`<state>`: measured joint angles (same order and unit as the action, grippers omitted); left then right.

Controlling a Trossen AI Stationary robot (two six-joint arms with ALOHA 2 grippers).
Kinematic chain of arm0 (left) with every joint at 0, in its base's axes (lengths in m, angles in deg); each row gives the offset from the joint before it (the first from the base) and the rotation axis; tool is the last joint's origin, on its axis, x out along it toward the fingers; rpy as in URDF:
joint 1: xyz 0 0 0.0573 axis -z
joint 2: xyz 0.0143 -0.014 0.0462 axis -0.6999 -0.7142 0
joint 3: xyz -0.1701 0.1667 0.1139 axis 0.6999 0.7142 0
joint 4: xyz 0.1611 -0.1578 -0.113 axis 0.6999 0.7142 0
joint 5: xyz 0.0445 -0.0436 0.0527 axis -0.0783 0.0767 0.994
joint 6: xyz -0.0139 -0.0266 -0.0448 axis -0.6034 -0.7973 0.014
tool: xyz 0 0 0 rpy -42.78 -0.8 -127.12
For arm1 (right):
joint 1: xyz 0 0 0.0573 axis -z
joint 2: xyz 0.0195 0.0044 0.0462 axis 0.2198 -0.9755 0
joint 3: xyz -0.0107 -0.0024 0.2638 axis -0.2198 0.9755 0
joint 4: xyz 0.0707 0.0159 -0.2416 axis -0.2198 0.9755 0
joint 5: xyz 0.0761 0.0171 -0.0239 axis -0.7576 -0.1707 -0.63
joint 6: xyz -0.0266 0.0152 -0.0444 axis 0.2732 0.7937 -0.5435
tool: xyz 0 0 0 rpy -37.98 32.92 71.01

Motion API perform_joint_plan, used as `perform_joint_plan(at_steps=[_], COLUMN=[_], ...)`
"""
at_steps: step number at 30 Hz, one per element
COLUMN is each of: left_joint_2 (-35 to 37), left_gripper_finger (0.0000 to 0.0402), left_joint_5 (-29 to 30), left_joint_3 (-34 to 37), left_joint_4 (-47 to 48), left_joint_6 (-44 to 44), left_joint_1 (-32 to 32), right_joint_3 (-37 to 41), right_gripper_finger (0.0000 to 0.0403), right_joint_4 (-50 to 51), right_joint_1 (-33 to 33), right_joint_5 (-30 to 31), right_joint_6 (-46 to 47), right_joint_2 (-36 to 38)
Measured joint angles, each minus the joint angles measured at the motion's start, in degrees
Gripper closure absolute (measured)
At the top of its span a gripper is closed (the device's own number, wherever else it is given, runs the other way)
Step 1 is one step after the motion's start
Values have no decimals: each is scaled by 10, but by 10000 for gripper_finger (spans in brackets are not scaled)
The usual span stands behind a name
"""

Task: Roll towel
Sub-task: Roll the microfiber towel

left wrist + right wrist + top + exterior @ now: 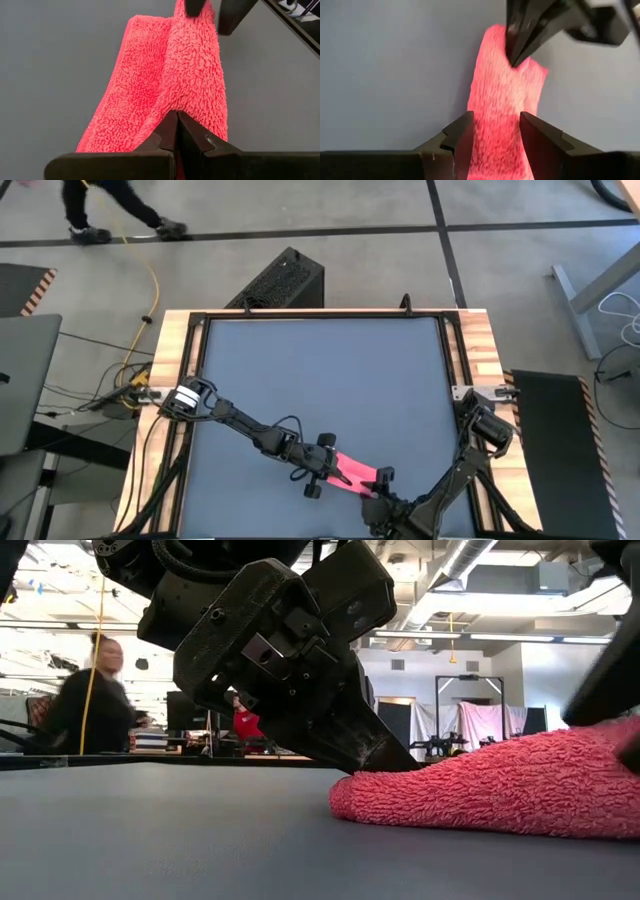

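Observation:
The pink towel [352,468] lies bunched into a narrow strip near the front edge of the dark grey table [320,370]. It runs slantwise between my two grippers. My left gripper [336,468] is shut, and its tips [176,120] rest on the strip's left end. My right gripper [496,120] is at the strip's right end, which fills the gap between its fingers. The low view shows the towel [500,785] flat on the tabletop, with my left gripper's tip [395,762] on its end. My left gripper presses its shut fingertips down onto the towel's left end [175,102], slanting down from the table's left. A raised crease runs along the strip from the tips. The towel stays on the table. My right gripper has the towel's right end [495,145] between its two fingers [462,135], slanting down from the near right, along the strip. The cloth narrows there and fills the gap. How many layers, I cannot tell. That end rests on the table.
Wooden rails frame the table on its left [170,370] and right [480,350]. A black box [285,280] stands on the floor behind the far edge. A person [90,700] is in the room beyond the table. Bare tabletop stretches toward the far edge.

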<state>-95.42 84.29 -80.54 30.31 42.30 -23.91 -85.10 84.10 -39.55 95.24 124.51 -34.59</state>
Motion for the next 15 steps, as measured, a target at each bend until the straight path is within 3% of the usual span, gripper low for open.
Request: perform_joint_plan(at_steps=[6,15], left_joint_2=[0,0], left_gripper_finger=[401,401], left_joint_5=[-3,-14], left_joint_3=[0,0], left_joint_4=[1,1], left_joint_6=[0,2], left_joint_1=[0,0], right_joint_3=[0,44], right_gripper_finger=[219,219], right_joint_4=[9,-2], right_joint_1=[7,7], right_joint_5=[-58,-84], right_joint_6=[20,149], right_joint_2=[0,1])
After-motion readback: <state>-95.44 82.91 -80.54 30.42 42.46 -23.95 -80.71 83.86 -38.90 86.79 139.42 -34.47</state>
